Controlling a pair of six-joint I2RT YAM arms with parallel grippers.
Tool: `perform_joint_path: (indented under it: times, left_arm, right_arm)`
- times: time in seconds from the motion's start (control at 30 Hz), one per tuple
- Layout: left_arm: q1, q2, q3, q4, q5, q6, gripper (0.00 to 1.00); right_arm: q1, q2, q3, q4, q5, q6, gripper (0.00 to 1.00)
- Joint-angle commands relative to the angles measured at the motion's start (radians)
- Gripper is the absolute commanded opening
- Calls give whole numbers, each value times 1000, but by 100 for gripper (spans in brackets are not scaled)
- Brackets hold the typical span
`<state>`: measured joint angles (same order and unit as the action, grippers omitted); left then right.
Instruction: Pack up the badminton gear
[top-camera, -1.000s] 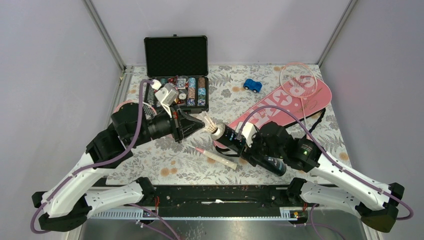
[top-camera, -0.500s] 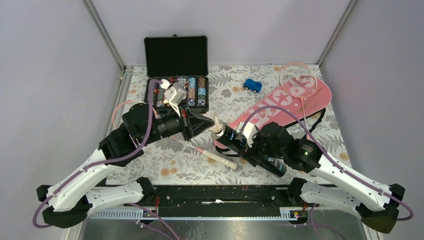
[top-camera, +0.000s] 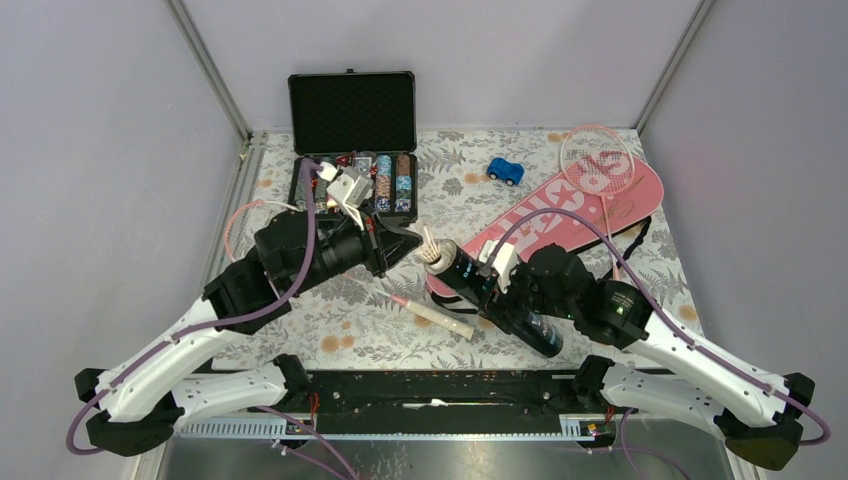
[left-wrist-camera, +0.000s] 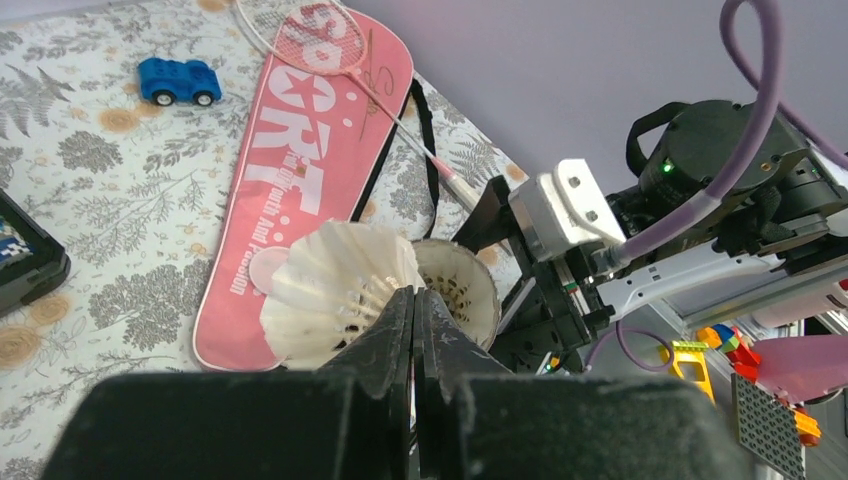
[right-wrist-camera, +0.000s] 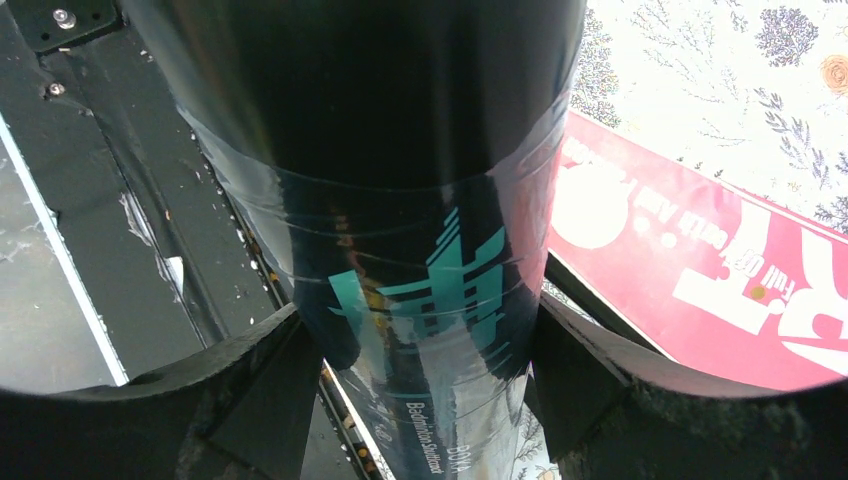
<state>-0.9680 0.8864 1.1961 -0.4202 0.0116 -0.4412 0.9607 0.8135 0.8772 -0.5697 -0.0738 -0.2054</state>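
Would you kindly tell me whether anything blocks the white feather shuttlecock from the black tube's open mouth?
Nothing visible does. The white feather shuttlecock, pinched in the left gripper, sits right beside the open mouth of the black teal-printed tube, which the right gripper holds.

Looks like a robot lab test cell to me, not a home. I see plain grey walls (top-camera: 100, 150) on 3 sides w/ bare aluminium posts (top-camera: 208, 70) at the corners. 2 white arms (top-camera: 190, 345) are bolted to a black rail (top-camera: 440, 385), w/ purple cables (left-wrist-camera: 765, 100) run along them. The floral cloth (top-camera: 460, 195) covers the bench. Props are a random mix: poker-chip case (top-camera: 352, 110), toy car (top-camera: 506, 171), pink racket cover (top-camera: 575, 228). Left wrist cam also shows bright toy bricks (left-wrist-camera: 745, 350) off to 1 side.
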Motion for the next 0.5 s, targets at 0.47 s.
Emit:
perform_joint_path:
  times: [0.47]
  left_arm:
    - [-5,3,-200,262,196,-206,0]
  right_arm:
    - [1,-4,3,177,-52,30,49]
